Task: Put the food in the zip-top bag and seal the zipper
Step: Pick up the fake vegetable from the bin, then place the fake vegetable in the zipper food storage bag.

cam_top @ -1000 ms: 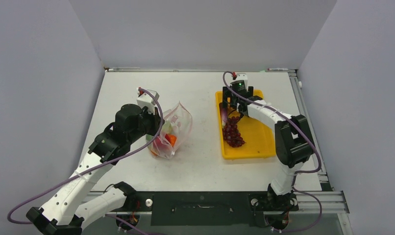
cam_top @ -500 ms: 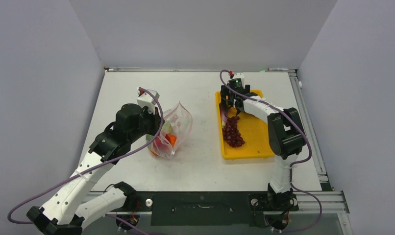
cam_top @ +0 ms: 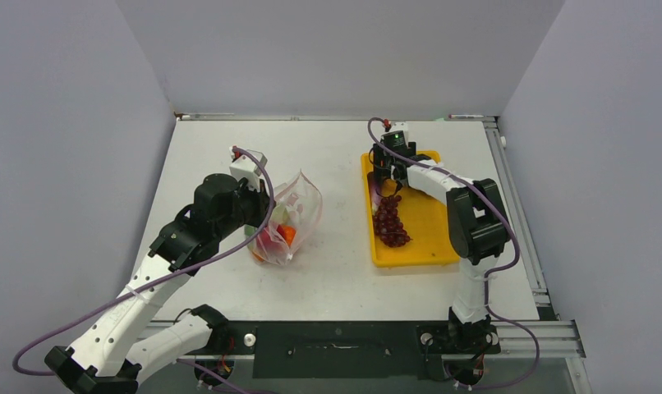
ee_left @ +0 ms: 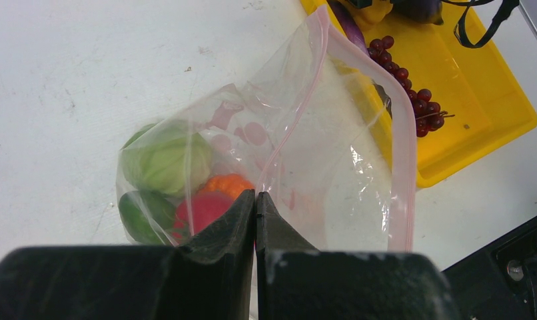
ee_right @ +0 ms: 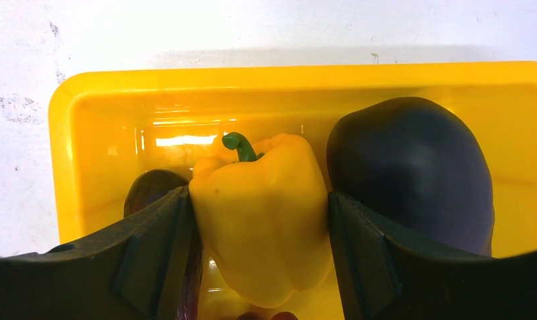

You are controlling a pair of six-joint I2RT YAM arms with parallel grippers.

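The clear zip-top bag (cam_top: 293,213) stands on the table with its mouth open; its pink zipper (ee_left: 404,153) runs along the rim. Inside lie green (ee_left: 166,160), orange (ee_left: 229,185) and red (ee_left: 202,210) food pieces. My left gripper (ee_left: 255,195) is shut on the bag's left edge. In the yellow tray (cam_top: 433,238) my right gripper (ee_right: 259,220) has both fingers pressed against the yellow pepper (ee_right: 266,200). A purple eggplant (ee_right: 412,173) lies right of the pepper. The dark red grape bunch (cam_top: 389,223) rests nearer in the tray.
A second dark purple piece (ee_right: 149,188) sits behind the right gripper's left finger. The tray wall (ee_right: 62,133) stands close on the left of the pepper. White table surface (cam_top: 344,164) separates bag and tray.
My right gripper moved down a little at the tray's far end and closed in from wide open until both fingers touch the yellow pepper. The left arm and bag stayed put.
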